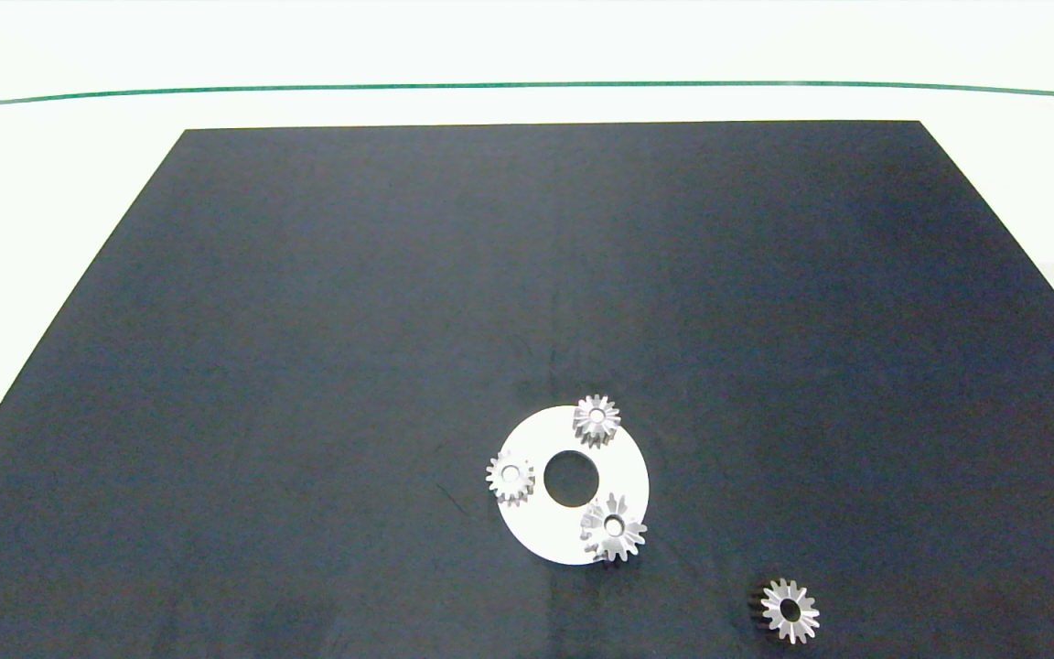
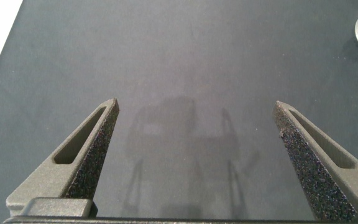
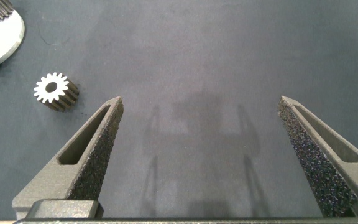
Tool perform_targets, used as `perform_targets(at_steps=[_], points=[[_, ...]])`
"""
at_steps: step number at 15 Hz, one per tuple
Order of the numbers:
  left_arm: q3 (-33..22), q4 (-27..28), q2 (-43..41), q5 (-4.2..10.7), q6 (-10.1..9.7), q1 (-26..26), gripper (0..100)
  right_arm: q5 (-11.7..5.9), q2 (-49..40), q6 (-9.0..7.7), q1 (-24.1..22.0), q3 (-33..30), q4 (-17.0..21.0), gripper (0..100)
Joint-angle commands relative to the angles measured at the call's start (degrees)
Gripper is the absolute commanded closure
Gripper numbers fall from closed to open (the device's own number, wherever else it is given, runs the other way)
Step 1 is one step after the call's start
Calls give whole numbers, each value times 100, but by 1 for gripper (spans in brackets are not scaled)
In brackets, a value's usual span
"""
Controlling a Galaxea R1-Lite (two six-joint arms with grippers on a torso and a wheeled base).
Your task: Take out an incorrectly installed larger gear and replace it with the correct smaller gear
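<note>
Both tools hang spread and empty above the dark mat. The wide, star-toothed silver larger gear sits on the white ring-shaped plate, well away from either tool, wrongly seated and awaiting removal. The finer-toothed silver smaller gear lies loose near the right tool, presumably staged for the swap. The left tool glimpses only the plate's edge; only the head view shows all the gears.

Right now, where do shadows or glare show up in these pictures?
Head view: the white table glares bright around the dark mat. Left wrist view: the open left gripper casts a faint shadow on the mat. Right wrist view: the open right gripper does likewise.
</note>
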Motion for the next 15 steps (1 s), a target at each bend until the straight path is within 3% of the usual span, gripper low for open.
perform_targets(at_steps=[1, 3, 5, 6, 7, 8, 9, 10, 11, 12, 13, 15], points=[[-1, 4, 7, 0, -1, 0, 0, -7, 8, 0, 0, 0, -1, 0], [-1, 4, 7, 0, -1, 0, 0, -33, 8, -8, 0, -9, 17, 0], [-502, 171, 236, -26, 17, -53, 0, -51, 140, -158, -26, -246, 254, 0], [-1478, 874, 877, -35, 17, -62, 0, -42, 482, -325, 26, -932, 782, 0], [-2348, 1542, 1431, -52, 52, -62, 0, -42, 843, -351, 70, -1521, 1221, 0], [-3456, 2281, 2196, -61, 210, -88, 0, -7, 1370, -422, 176, -2250, 1652, 0], [-4036, 2597, 2609, -52, 368, -79, 0, 2, 1695, -527, 255, -2584, 1792, 0], [-5029, 3028, 3356, -17, 676, -53, 0, 20, 2372, -808, 378, -3129, 1880, 0], [-5697, 3415, 3892, 27, 852, 18, 0, 29, 2864, -1002, 431, -3437, 1871, 0], [-6470, 3915, 4428, 264, 1036, 141, 0, 37, 3418, -1221, 519, -3788, 1880, 0], [-7173, 4416, 4876, 369, 1054, 211, 0, 29, 3919, -1380, 694, -4113, 1898, 0], [-8421, 5673, 5500, 369, 1036, 448, 0, -33, 4859, -1476, 1441, -4711, 1950, 0]])
